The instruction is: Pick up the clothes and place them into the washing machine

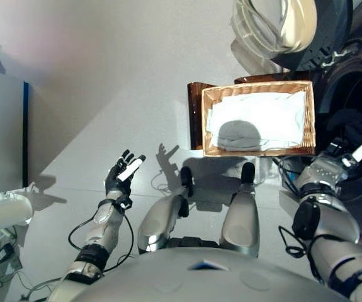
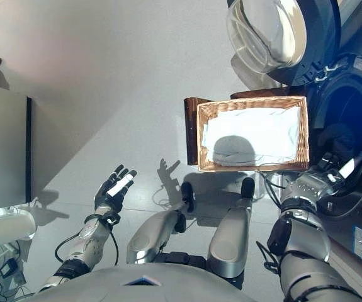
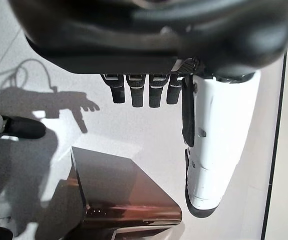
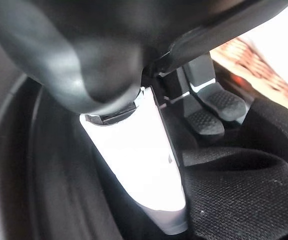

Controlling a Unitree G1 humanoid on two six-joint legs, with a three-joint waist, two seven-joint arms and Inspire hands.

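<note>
Two hands show, well apart. The right hand [image 2: 333, 171] reaches to the rim of the washing machine [image 2: 347, 104] on the right, at the mouth of the drum, where a dark garment [image 4: 239, 185] lies; in the right wrist view its fingers [image 4: 215, 107] and white-covered thumb rest on or just above that black cloth, but whether they pinch it cannot be told. The round glass door [image 2: 265, 31] of the machine stands swung open at the far side. Just left of the drum sits a wicker basket [image 1: 310, 113] lined with white cloth [image 1: 262, 116], resting on a brown stand [image 1: 195, 116] on the floor [image 1: 105, 75]. The left hand [image 1: 121, 172] hangs over bare floor at the near left, fingers straight and spread, holding nothing.
</note>
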